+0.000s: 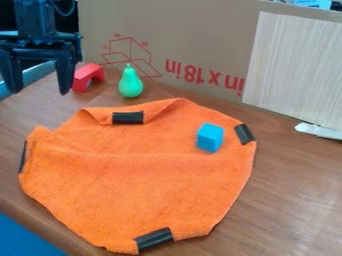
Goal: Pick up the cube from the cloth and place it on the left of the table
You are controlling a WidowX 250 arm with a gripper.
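Note:
The black gripper [39,90] hangs at the upper left of the camera view, above the table's far left part, its two fingers spread wide with nothing between them. A blue cube [210,137] rests on the right part of the orange cloth [140,175], well to the right of the gripper and lower in the view. The cloth lies wrinkled across the middle of the wooden table [294,185], its upper edge partly folded over, with black strips along its border.
Behind the cloth, a green pear [130,83] stands beside a red arch block [88,77], both close to the gripper's right. A cardboard wall [200,30] closes off the back, with a pale wood-grain panel [297,65] at right. A blue surface [23,239] shows at lower left.

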